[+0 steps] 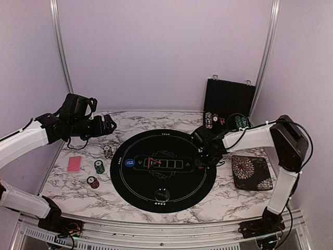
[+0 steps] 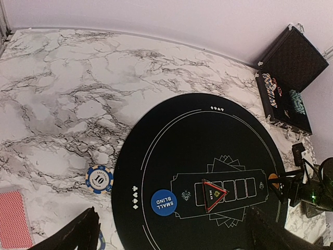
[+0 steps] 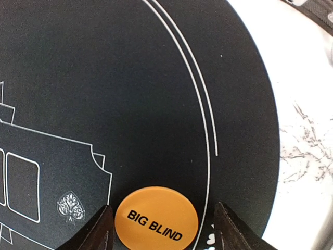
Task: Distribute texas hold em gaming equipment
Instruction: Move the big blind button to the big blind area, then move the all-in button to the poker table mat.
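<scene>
An orange BIG BLIND button (image 3: 156,219) lies flat on the round black mat (image 1: 171,143) near its right edge. My right gripper (image 3: 160,232) is open low over it, one finger on each side, with a gap on the right; it also shows in the top view (image 1: 201,159). A blue SMALL BLIND button (image 1: 128,163) and a black button (image 1: 162,195) lie on the mat. A red-backed card (image 1: 75,164) and blue (image 1: 107,151), green (image 1: 99,166) and red (image 1: 93,182) chip stacks sit left of the mat. My left gripper (image 1: 110,125) is open and empty, raised above the table's back left.
A black and red triangle marker (image 1: 154,162) lies on the mat's centre boxes. The open black chip case (image 1: 229,101) with more chips stands at the back right. A floral black pad (image 1: 253,172) lies right of the mat. Purple walls close in the table.
</scene>
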You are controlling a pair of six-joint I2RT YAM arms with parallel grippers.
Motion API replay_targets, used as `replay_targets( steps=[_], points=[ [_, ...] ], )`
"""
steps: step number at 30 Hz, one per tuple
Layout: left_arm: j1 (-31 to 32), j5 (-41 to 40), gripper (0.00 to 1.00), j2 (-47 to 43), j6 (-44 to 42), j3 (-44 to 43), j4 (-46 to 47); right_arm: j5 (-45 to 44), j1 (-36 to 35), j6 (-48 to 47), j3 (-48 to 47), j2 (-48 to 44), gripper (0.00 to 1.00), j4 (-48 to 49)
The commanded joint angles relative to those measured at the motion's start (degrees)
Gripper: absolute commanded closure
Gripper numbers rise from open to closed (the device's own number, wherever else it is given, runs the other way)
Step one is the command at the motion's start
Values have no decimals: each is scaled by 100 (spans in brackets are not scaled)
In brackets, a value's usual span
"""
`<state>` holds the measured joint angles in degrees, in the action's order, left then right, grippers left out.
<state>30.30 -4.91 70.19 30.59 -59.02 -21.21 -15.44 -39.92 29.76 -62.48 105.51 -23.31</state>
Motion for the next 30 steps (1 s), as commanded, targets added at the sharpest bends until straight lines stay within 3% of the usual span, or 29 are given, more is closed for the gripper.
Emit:
replay_targets(
  steps=[1,10,21,30],
  points=[
    [-42,34,1,10,-57,-136,93,-84,-3,-184,-440,78,34,-452],
    [-42,1,1,-89,-120,-109,93,-127,-646,-414,-1419,478,34,-860],
    [-55,-43,1,-265,-181,-76,28,147,-1917,-565,-3263,1794,35,-1280],
    [-86,-71,1,-326,-183,-57,-10,-245,-2213,-835,-4369,2510,35,-1618]
  ],
)
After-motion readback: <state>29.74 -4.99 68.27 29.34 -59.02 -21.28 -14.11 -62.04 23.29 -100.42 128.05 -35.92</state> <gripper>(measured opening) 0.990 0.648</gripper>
